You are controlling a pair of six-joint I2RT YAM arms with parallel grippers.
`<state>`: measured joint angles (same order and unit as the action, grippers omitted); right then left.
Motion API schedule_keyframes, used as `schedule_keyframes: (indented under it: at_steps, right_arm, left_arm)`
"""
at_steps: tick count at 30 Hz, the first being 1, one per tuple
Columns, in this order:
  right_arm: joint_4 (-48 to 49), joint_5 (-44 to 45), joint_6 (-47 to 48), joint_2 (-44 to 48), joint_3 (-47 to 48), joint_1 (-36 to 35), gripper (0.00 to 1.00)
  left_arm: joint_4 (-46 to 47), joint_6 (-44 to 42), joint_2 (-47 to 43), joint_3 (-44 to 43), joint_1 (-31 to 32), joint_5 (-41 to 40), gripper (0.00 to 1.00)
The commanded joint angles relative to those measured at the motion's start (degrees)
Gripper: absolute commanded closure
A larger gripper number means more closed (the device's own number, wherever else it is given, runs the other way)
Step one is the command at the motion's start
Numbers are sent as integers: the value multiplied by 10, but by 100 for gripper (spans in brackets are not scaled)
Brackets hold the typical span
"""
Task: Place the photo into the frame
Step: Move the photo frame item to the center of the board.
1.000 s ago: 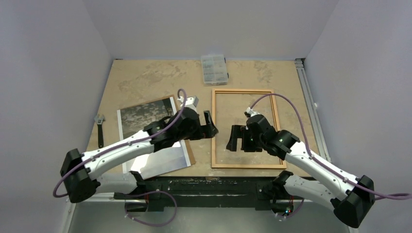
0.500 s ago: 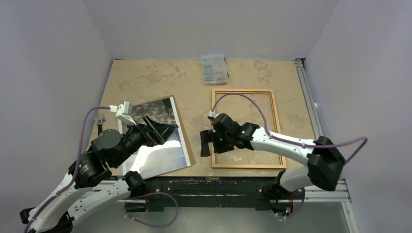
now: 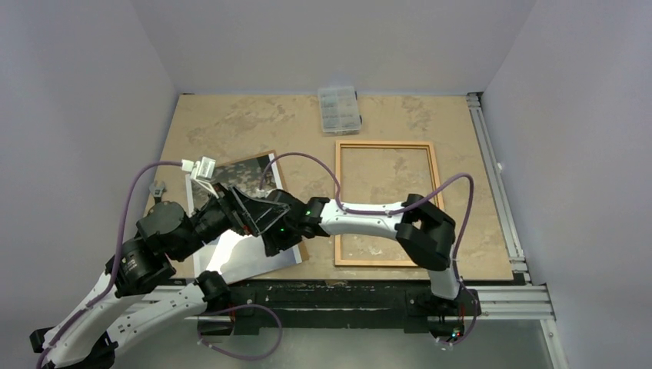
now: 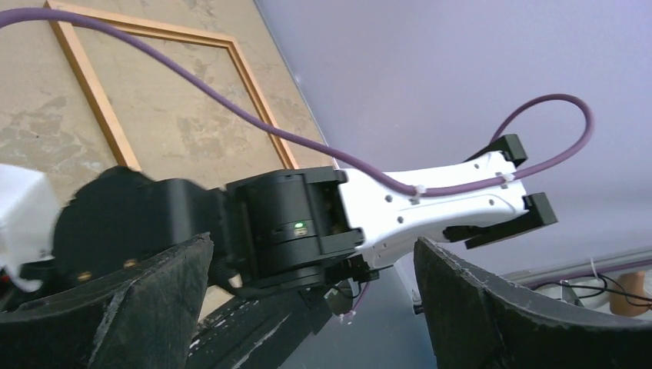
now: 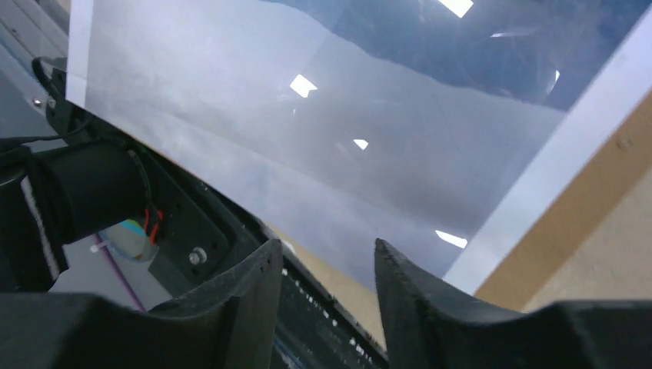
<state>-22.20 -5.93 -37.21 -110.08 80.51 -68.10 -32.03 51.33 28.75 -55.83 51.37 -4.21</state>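
Photo: the photo [image 3: 234,260] lay flat on a brown backing board [image 3: 302,250] at the near left of the table [image 3: 231,123], not in the frame.
Frame: the frame [image 3: 387,143] lay flat right of centre, apart from the photo, with the tabletop showing through it.
Overhead view only: both arms reached over the photo, and the right arm crossed the frame's near right corner.
Left wrist view only: the left gripper [image 4: 311,254] had its jaws spread wide, holding nothing, with the right arm's wrist seen between them.
Right wrist view only: the right gripper [image 5: 327,254] sat low at the photo's near edge, with a narrow gap between its fingers and nothing visibly pinched. The print was glossy, with light spots reflected in it.
Surface: mottled tan tabletop, with a metal rail along its right side.
Room: plain pale lilac walls [image 3: 323,38] on three sides.
Count: two arms, one photo, one frame, one backing board, one clear compartment box [image 3: 339,109] at the far edge, and one small grey tool [image 3: 158,187] at the left, mostly hidden.
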Motion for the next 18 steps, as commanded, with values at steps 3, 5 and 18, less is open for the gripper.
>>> schedule_keyframes:
  at_steps: [3,5,18]
  right_arm:
    - [1,-15,9,-87,91,-29,69]
    - [-14,-7,11,-112,110,-40,81]
    - [-153,204,-34,-132,88,-43,100]
  left_arm:
    - [39,-14,16,-26,-3,35,0]
    - [36,-14,20,-27,-3,34,0]
    - [-16,-11,36,-38,-3,-3,0]
